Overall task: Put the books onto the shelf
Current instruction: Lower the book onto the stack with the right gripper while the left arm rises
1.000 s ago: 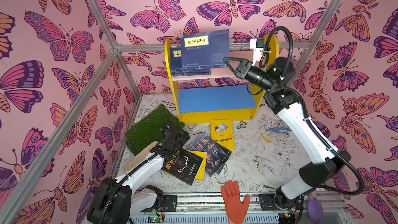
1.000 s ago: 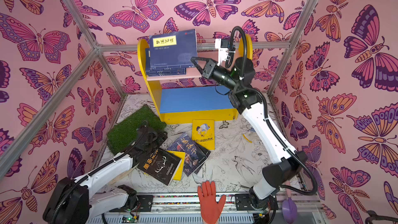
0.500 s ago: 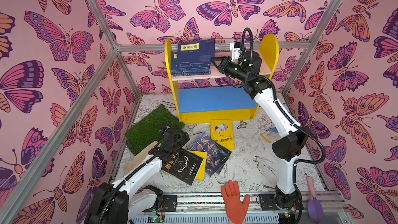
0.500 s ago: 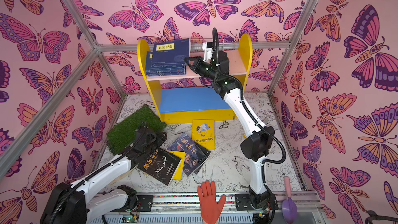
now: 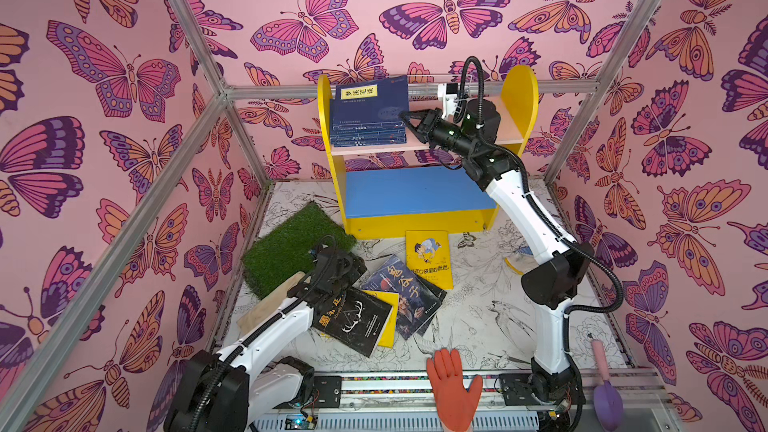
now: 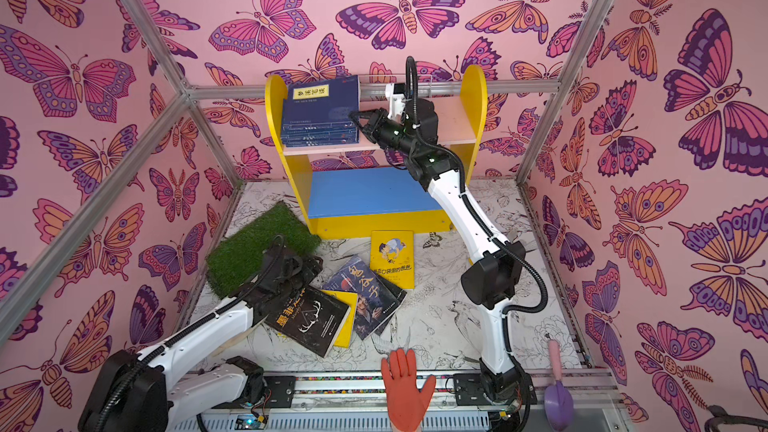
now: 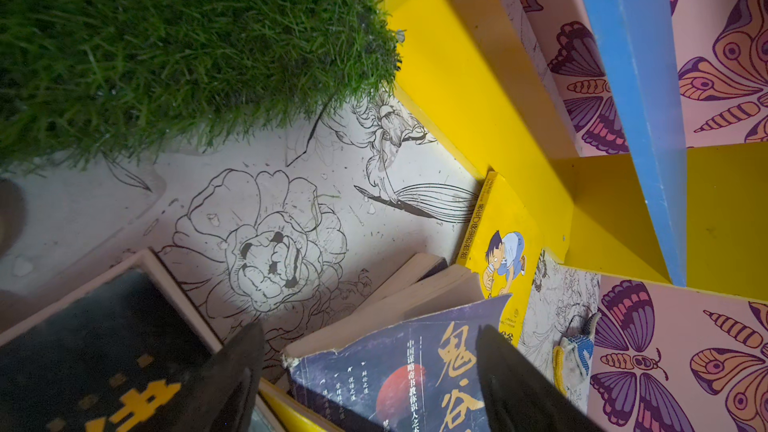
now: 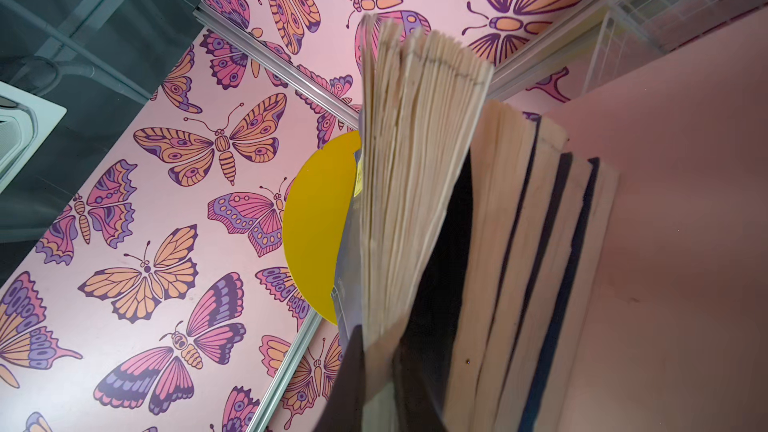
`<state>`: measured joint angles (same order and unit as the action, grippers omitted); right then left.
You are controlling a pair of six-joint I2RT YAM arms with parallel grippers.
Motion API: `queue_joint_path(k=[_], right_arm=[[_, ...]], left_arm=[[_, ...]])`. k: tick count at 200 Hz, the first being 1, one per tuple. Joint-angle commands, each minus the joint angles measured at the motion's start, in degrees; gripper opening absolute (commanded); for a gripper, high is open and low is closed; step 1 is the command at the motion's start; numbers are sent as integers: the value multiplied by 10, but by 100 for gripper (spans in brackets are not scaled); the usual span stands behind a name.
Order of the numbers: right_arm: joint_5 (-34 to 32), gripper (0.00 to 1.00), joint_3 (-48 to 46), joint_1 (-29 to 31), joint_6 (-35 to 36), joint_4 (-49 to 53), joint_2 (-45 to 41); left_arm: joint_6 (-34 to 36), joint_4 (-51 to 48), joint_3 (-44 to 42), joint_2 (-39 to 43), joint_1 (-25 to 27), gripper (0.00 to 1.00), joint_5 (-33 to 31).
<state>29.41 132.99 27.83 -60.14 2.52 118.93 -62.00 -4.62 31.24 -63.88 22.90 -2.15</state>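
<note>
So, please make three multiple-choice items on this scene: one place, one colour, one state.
1. Where are the navy books? A) blue lower board B) pink upper board C) grass mat
2. Which colour has the book lying nearest the foot of the shelf? A) black B) yellow C) navy
3. How stand the jaws of the left gripper? A) open, holding nothing B) shut on a book C) hidden
Answers: 1 B, they rest on the pink board in both top views; 2 B, its cartoon-boy cover is yellow; 3 A, the left wrist view shows its fingers apart.

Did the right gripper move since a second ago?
Yes. The right gripper has shifted along the pink upper board toward the yellow side panel by the navy books.
</note>
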Motion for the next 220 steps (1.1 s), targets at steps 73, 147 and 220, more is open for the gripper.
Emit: queue_joint_path(k=[73,147,220], right_arm=[[33,0,25,13,-10,-17,10],[-4,18,80,19,58,71,40],[-90,39,89,26,162,179,40]], left_arm=[[9,-10,-5,-10,3,82,8],[43,-8,34,-22,11,83,28],[153,-31,222,-33,13,82,55]])
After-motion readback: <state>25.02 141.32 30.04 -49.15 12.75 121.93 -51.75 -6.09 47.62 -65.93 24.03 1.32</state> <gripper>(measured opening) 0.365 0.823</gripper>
